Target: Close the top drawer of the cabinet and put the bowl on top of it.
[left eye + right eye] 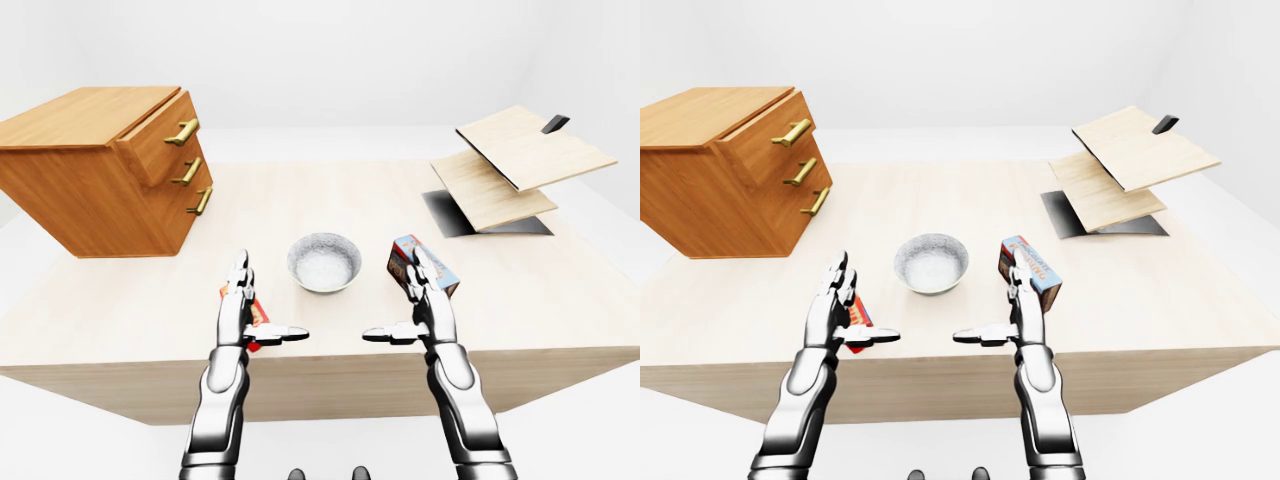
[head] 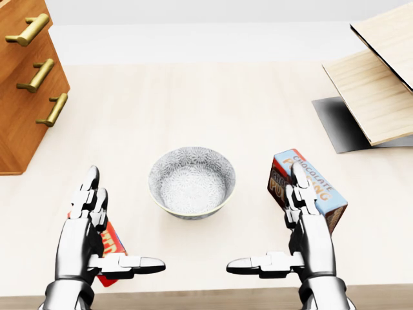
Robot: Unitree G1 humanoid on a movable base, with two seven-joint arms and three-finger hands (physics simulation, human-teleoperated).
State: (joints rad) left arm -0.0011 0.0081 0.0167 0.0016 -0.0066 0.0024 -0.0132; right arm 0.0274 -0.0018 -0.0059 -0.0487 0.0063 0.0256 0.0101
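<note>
A wooden cabinet (image 1: 85,180) with three brass-handled drawers stands at the table's left. Its top drawer (image 1: 160,135) sticks out a little. A white patterned bowl (image 2: 191,181) sits upright in the middle of the table, empty. My left hand (image 2: 106,232) hovers open to the bowl's lower left, fingers straight, thumb pointing right. My right hand (image 2: 284,226) mirrors it at the lower right, open as well. Neither hand touches the bowl.
A chocolate pudding box (image 2: 322,190) stands just behind my right hand. A small red packet (image 2: 113,248) is partly hidden behind my left hand. Wooden boards (image 1: 520,160) on a dark stand rise at the table's right. The table's near edge (image 1: 330,365) runs below the hands.
</note>
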